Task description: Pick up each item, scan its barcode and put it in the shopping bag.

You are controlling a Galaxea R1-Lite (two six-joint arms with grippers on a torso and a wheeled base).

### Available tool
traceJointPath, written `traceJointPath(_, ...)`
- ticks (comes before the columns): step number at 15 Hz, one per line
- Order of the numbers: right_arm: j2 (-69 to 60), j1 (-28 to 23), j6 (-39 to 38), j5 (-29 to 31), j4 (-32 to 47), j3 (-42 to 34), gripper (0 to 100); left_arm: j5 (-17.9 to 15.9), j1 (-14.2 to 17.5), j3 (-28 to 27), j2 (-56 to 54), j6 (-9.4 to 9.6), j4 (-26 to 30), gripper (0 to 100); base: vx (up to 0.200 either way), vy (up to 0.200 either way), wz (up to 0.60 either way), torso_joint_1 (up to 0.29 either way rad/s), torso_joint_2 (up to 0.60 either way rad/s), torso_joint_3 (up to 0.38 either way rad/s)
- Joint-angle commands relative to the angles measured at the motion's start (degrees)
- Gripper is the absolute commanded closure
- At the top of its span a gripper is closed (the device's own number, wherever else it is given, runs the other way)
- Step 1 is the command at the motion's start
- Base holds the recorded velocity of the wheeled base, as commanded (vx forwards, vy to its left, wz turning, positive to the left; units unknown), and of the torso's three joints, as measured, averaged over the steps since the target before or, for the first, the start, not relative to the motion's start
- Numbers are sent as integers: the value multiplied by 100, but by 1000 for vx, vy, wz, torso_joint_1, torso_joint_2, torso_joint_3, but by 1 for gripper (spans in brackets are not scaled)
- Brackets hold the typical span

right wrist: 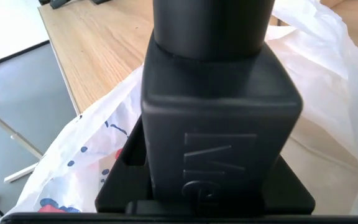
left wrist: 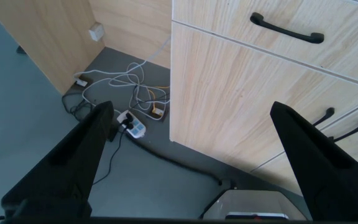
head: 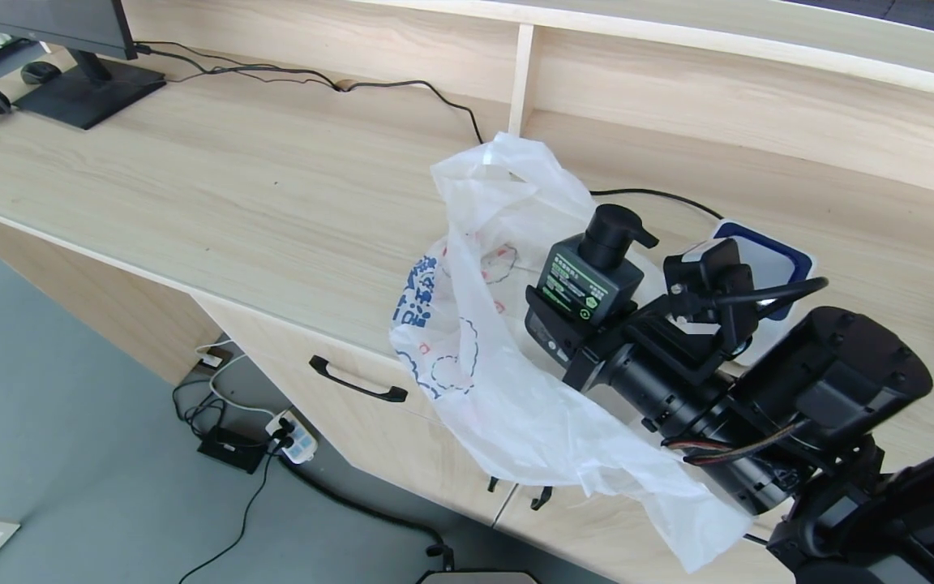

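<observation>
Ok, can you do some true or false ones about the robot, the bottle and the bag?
1. The right gripper holds the pump bottle. True.
2. The shopping bag is black. False: it is white, with blue and red print.
3. The pump bottle lies flat on the counter. False: it is held upright in the gripper, at the bag.
4. The left gripper is open with nothing in it. True.
5. A monitor stands on the counter. True.
</observation>
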State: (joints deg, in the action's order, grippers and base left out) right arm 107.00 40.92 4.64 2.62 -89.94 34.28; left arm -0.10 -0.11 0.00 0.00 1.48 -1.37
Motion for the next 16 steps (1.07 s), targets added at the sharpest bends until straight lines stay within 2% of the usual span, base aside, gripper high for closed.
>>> traceJointPath(1,-3,-14,-7,2,-6,-62,100,1,2,0,9,2,-4,0,0,0,0,0,0,0)
traceJointPath(7,32,-32,1,-16,-6,-519,100,1,2,0,9,2,-4,0,0,0,0,0,0,0)
traceJointPath(10,128,-23,28,-25,-6,-106,100,1,2,0,9,2,-4,0,0,0,0,0,0,0)
traceJointPath(12,331,12,204,-113,-6,580,100,1,2,0,9,2,-4,0,0,0,0,0,0,0)
traceJointPath(16,621,223,406,-139,-6,676,100,1,2,0,9,2,-4,0,0,0,0,0,0,0)
